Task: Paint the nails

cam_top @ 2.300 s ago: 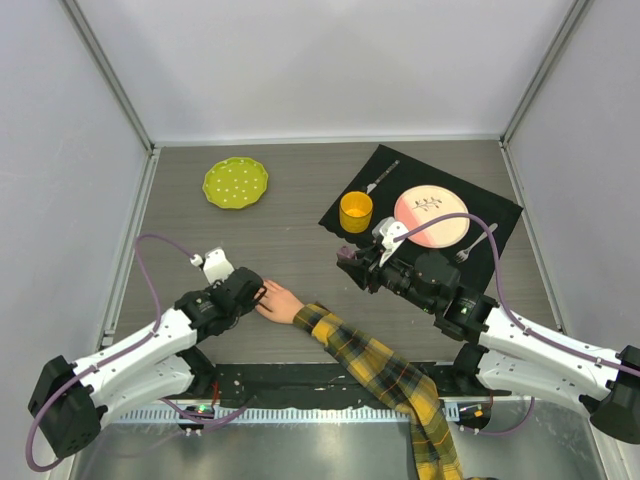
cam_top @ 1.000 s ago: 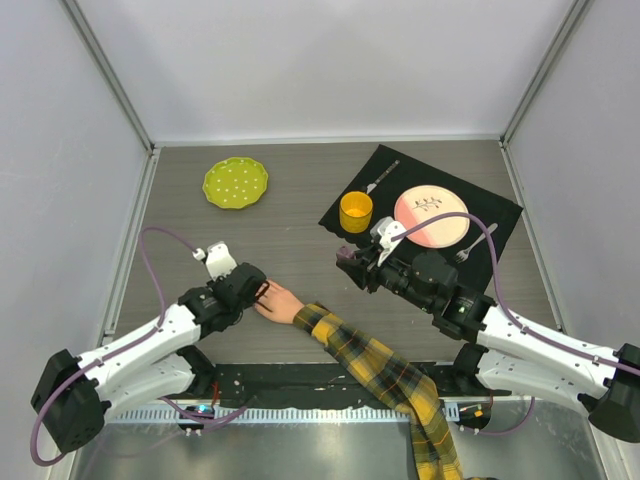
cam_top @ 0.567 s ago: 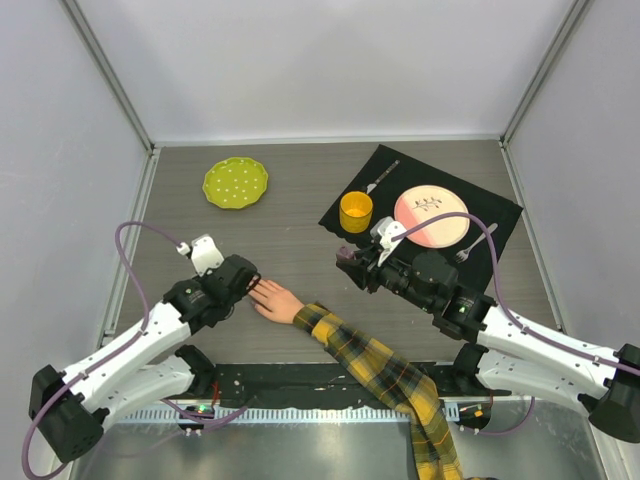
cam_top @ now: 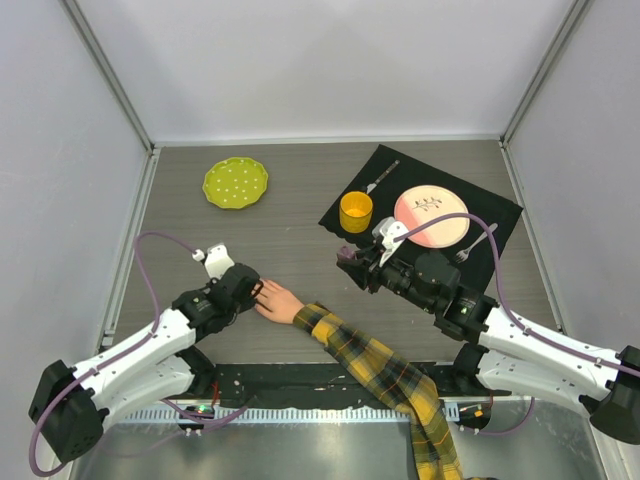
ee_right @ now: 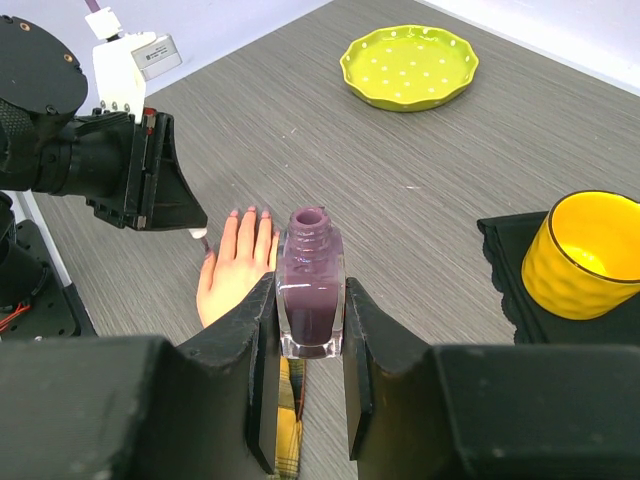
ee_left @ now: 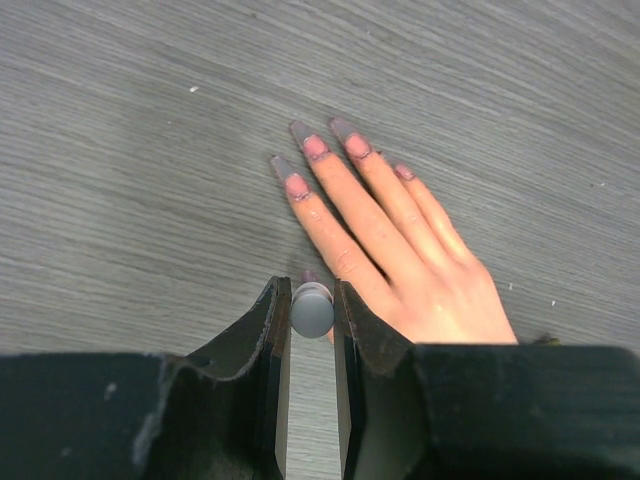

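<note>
The pale mannequin hand (ee_left: 400, 250) lies palm down on the table, its plaid sleeve (cam_top: 385, 375) trailing to the near edge. The nails (ee_left: 315, 147) of its fingers show mauve polish. My left gripper (ee_left: 311, 292) is shut on the polish brush's grey round cap (ee_left: 312, 310), which hangs over the thumb side of the hand (cam_top: 280, 303); the thumb nail is hidden under it. Right of the hand, held above the table, my right gripper (ee_right: 310, 290) is shut on the open bottle of purple polish (ee_right: 311, 280). From above, the left gripper (cam_top: 257, 290) touches the fingers' edge and the right gripper (cam_top: 348, 262) is apart.
A green dotted plate (cam_top: 235, 182) sits at the back left. On a black mat (cam_top: 490, 205) at the back right are a yellow cup (cam_top: 355, 211), a pink plate (cam_top: 431, 217) and two forks (cam_top: 381, 176).
My left gripper drew back to the left off the hand, then came back over its thumb side with the brush. The right arm and the bottle have not moved.
</note>
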Robot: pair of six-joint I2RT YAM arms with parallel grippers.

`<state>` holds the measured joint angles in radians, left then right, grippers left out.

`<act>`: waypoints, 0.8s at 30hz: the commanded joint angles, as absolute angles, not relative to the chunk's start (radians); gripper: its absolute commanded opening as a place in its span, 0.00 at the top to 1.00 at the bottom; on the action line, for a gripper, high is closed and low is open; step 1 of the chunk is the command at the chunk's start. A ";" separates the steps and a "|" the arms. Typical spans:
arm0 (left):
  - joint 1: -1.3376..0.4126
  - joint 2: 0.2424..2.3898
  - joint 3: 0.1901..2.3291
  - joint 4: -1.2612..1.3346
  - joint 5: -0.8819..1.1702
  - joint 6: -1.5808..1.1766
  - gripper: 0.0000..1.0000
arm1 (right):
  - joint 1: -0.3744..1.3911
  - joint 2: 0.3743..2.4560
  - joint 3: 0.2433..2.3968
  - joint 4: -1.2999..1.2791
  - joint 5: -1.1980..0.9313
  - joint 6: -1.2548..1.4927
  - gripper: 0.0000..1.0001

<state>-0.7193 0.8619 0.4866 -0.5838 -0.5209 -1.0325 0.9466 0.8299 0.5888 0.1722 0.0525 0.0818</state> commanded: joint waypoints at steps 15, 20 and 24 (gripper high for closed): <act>-0.715 0.894 0.503 -0.554 -0.514 -1.035 1.00 | 0.942 0.827 0.588 0.238 0.049 0.089 0.99; -0.716 0.867 0.500 -0.558 -0.494 -1.038 1.00 | 0.942 0.822 0.584 0.242 0.049 0.087 0.99; -0.716 0.850 0.491 -0.560 -0.502 -1.042 1.00 | 0.942 0.825 0.586 0.241 0.048 0.089 0.99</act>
<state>-0.7193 0.8726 0.4858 -0.5594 -0.4953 -1.0363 0.9466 0.8314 0.5888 0.1722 0.0502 0.0818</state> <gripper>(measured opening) 0.227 0.295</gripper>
